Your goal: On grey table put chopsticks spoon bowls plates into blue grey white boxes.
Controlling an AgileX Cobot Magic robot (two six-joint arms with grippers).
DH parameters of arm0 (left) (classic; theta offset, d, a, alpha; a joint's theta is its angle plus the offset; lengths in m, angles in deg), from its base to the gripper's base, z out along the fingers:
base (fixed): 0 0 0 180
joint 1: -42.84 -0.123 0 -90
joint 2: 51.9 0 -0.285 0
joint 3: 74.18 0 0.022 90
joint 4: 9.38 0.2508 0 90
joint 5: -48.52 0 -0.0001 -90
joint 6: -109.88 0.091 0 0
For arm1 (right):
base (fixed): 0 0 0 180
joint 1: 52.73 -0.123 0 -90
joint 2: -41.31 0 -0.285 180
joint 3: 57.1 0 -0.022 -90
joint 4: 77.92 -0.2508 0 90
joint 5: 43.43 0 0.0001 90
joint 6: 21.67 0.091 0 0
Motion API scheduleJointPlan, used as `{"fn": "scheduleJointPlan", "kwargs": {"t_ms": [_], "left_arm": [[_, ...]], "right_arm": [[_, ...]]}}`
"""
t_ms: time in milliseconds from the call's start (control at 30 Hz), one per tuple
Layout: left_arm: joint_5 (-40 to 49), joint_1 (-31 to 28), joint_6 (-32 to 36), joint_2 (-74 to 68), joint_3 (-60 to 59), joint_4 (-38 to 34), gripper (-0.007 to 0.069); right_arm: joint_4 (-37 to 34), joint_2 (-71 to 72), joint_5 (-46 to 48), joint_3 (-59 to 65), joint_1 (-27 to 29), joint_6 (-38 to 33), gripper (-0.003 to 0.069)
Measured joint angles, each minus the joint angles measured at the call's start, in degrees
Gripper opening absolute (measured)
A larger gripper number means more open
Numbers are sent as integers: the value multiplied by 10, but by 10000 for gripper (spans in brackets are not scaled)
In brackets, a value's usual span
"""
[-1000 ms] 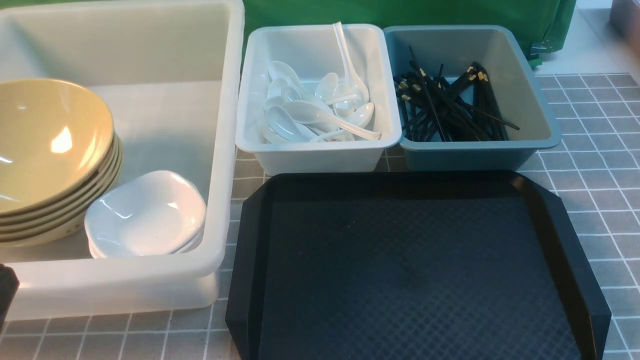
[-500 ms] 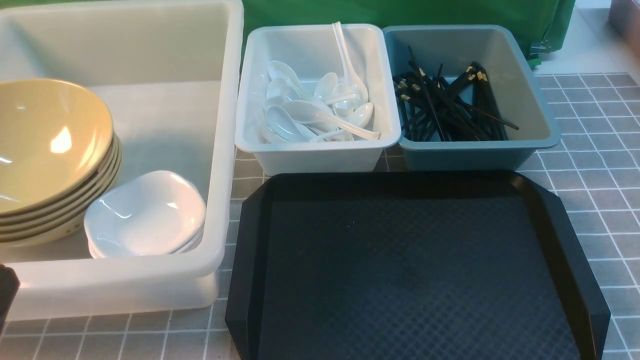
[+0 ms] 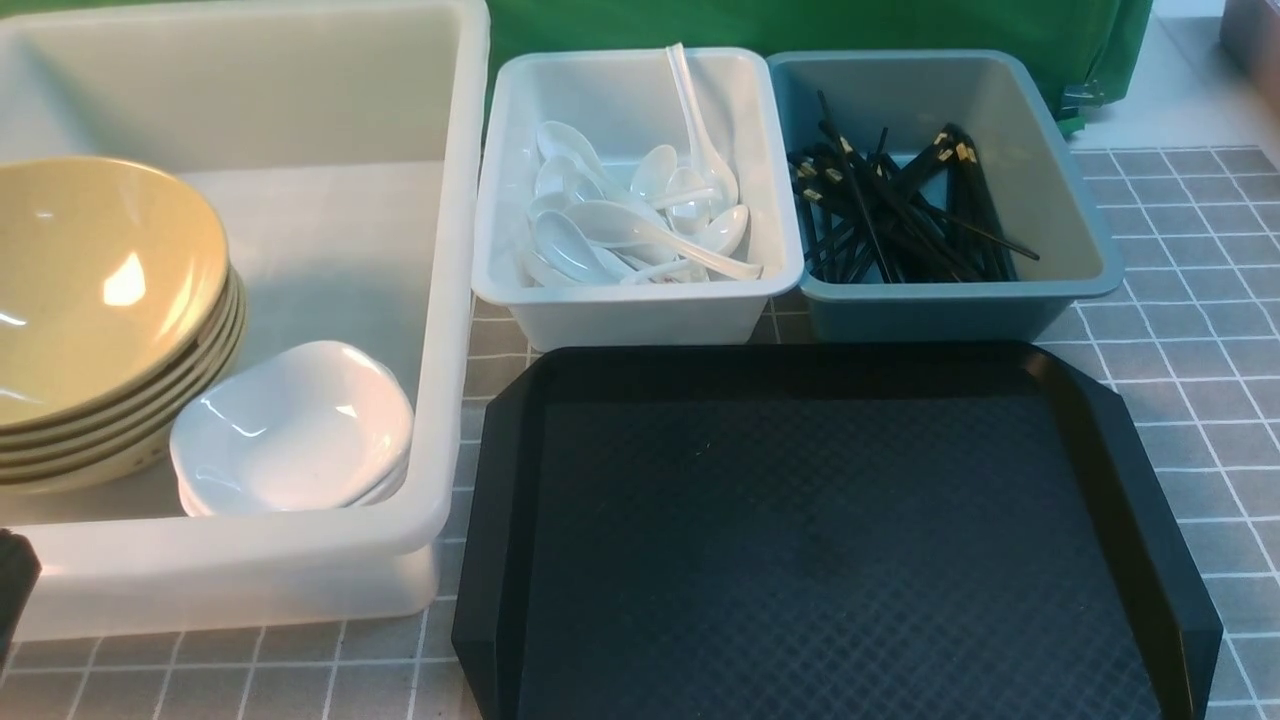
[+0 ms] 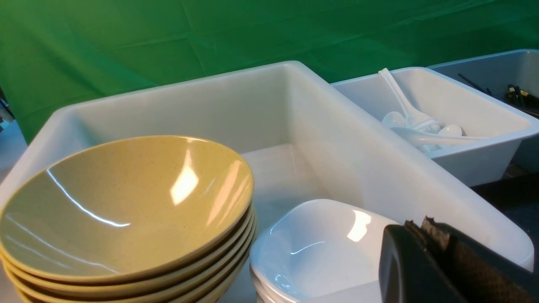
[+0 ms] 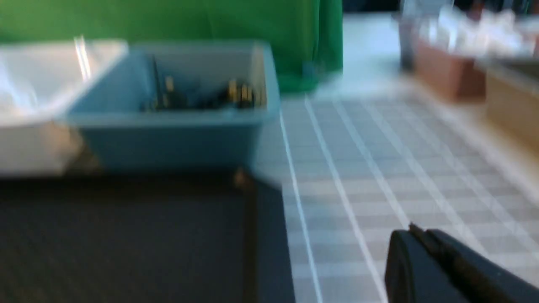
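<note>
Still, only my right arm moves: my left pincer (image 4: 414, 224) and right pincer (image 5: 414, 230) stay clenched on nothing, the black tray (image 3: 820, 540) at five o'clock carries nothing, so the sorting looks done.

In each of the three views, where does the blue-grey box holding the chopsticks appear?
Front view: the blue-grey box at the back right, beside the spoon box, behind the black tray.
Left wrist view: only one corner shows, beyond the spoon box, cut by the picture edge.
Right wrist view: blurred, beside the spoon box, behind the black tray.
Shared landmark: the spoon box next to it.
</note>
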State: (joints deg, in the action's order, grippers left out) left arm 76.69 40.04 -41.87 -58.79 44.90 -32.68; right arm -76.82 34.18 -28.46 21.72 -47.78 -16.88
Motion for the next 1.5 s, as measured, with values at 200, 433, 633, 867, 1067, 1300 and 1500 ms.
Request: {"fn": "scheduleJointPlan", "kwargs": {"t_ms": [200, 433, 633, 867, 1067, 1300, 1500], "left_arm": [[0, 0, 0, 0, 0, 0, -8], [0, 0, 0, 0, 0, 0, -8], [0, 0, 0, 0, 0, 0, -8], [0, 0, 0, 0, 0, 0, -8], [-4, 0, 0, 0, -9, 0, -8], [28, 0, -100, 0, -42, 114, -8], [10, 0, -262, 0, -81, 186, -8]], "right_arm": [[0, 0, 34, 0, 1, -9, 45], [0, 0, 34, 0, 1, -15, 45], [0, 0, 35, 0, 1, -15, 45], [0, 0, 35, 0, 1, -15, 45], [0, 0, 35, 0, 1, -15, 45], [0, 0, 36, 0, 2, -15, 52], [0, 0, 36, 0, 2, -15, 59]]}}
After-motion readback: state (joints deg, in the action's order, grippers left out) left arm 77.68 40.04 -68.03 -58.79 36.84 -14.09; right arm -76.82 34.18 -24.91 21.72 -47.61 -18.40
